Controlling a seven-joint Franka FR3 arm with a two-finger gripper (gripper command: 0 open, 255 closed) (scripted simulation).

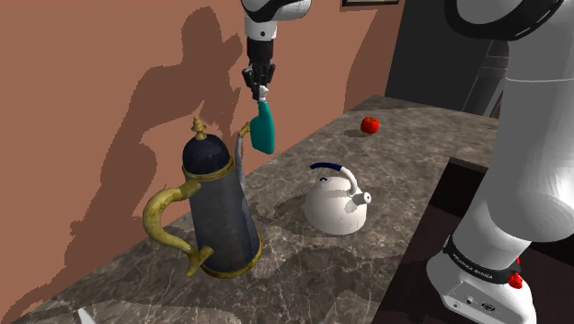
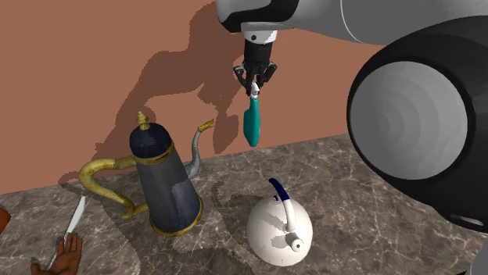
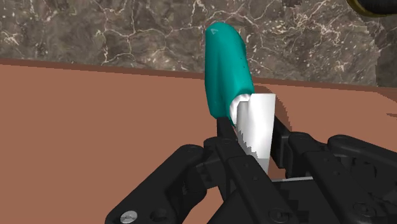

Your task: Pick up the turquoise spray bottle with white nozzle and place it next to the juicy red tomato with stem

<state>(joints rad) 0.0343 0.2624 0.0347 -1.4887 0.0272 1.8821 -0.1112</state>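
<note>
Gripping the turquoise spray bottle (image 1: 263, 131) by its nozzle in clenched fingers (image 1: 255, 81), hung vertical above the table (image 1: 419, 161). Calls for travel to the shoulder view's far right, toward the tomato (image 1: 370, 125).

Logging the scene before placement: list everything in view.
spray bottle: one, turquoise with white nozzle, held above the counter
tomato: one, red, counter's far end
tall pot: one, dark blue with gold handle, near the wall
kettle: one, white with blue handle, beside the pot
knife: one, white blade, past the pot
counter: one, dark marbled, along the brown wall
arm: one, white, over the counter
end effector: one, black, shut on the nozzle
</note>
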